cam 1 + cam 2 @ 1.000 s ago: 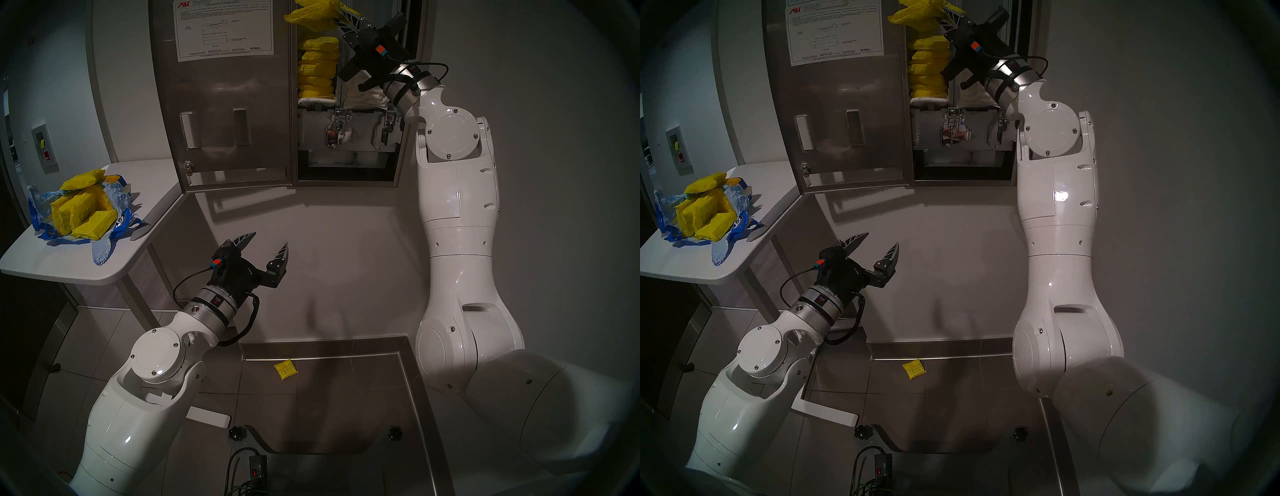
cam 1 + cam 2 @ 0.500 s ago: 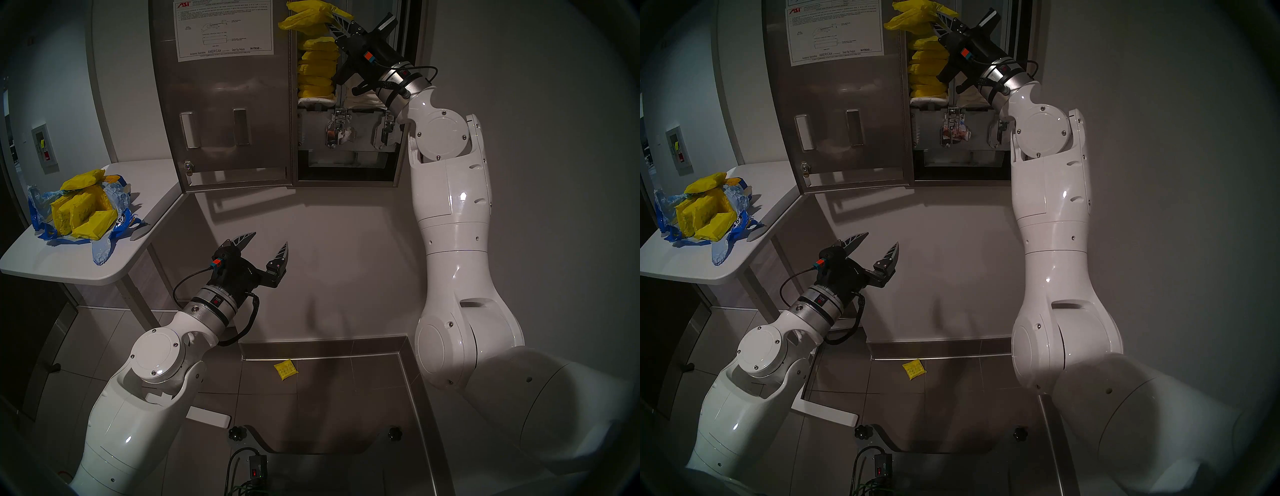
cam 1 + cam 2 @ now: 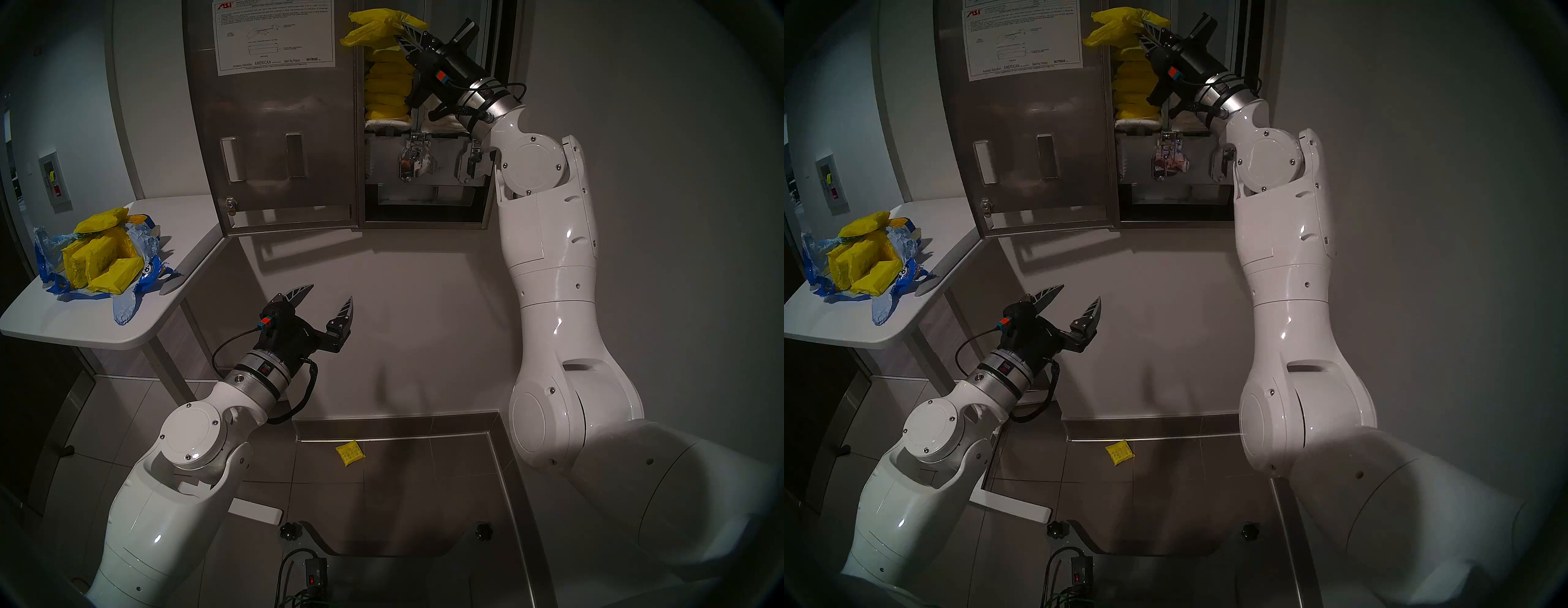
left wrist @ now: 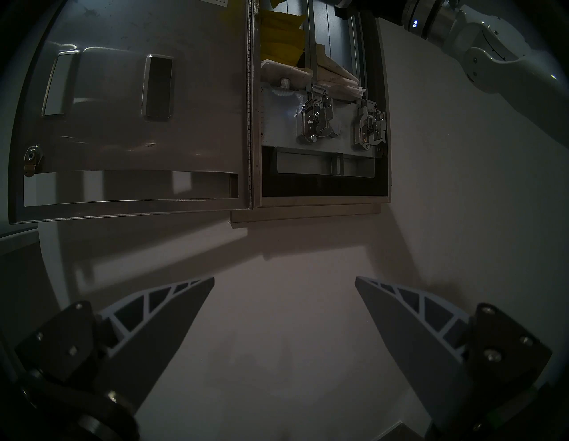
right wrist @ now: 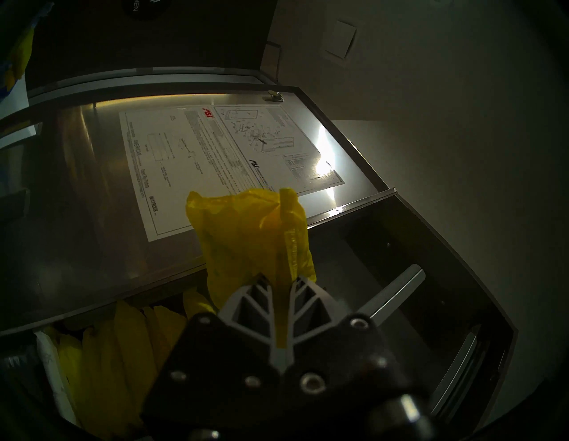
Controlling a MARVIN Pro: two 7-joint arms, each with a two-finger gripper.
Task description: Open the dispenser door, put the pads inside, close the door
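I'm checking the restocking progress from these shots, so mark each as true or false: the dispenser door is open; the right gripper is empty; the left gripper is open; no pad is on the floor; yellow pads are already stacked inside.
1. The dispenser door is open. True.
2. The right gripper is empty. False: it is shut on a yellow pad.
3. The left gripper is open. True, and it holds nothing.
4. No pad is on the floor. False: one yellow packet lies on the tiles.
5. Yellow pads are already stacked inside. True.
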